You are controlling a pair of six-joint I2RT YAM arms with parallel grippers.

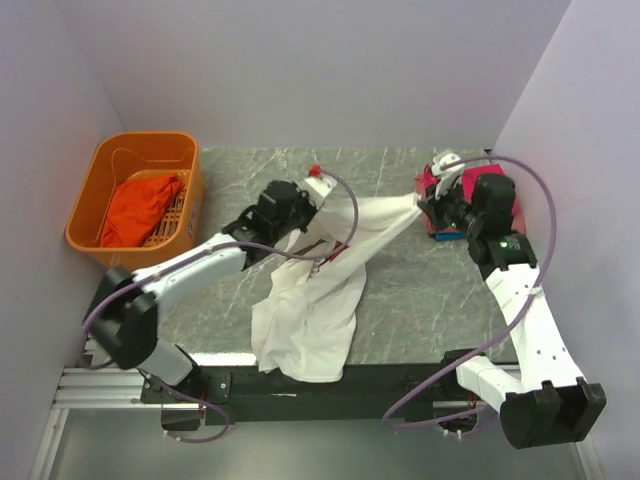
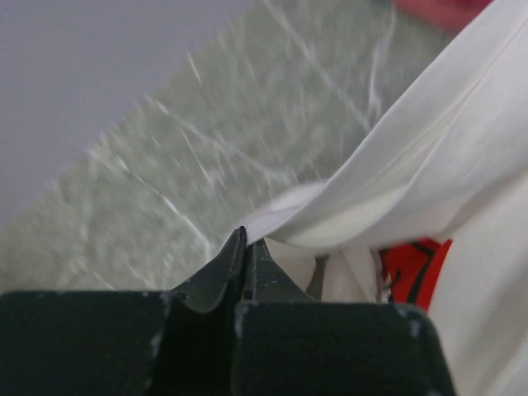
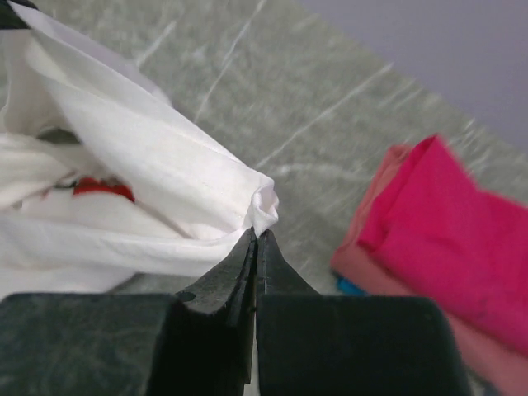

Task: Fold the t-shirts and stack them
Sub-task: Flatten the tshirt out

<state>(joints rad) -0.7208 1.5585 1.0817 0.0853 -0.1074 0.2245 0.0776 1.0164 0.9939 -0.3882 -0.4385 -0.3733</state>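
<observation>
Claws first: left claw (image 1: 316, 190) is pressed shut, fingertips (image 2: 223, 268) together, w/ an edge of the white shirt (image 1: 310, 310) running into them. It looks pinched, tho the exact bite is hidden behind the tips. Right claw (image 1: 427, 203) is shut too, clamped on a bunched corner of the same shirt, plain in its wrist view.

Between the two, a band of cloth is pulled fairly taut above the table (image 1: 420, 300). The rest of the shirt hangs crumpled and spills toward the near edge, between the arm bases. Red print (image 3: 99, 188) is tucked in the folds, only partly showing.

Further out: stack of folded shirts (image 3: 437, 214), magenta on top w/ pink and a bit of blue under, sits far right, right by the right claw. Orange-red shirt (image 1: 140, 205) lies in the basket (image 1: 100, 165) far left, well apart.

Step in hand, I reckon, is spreading the white shirt flat before folding. To do it well:
- Raise both claws together & level so the hanging bulk clears the table.
- Draw them apart til the held edge is straight, no yanking.
- Lay it down far-to-near so no creases get trapped.
- Keep the right claw and trailing cloth off the stack so it isn't dragged.
- Left's bite may be only a thin layer and could slip, so check tension first.
</observation>
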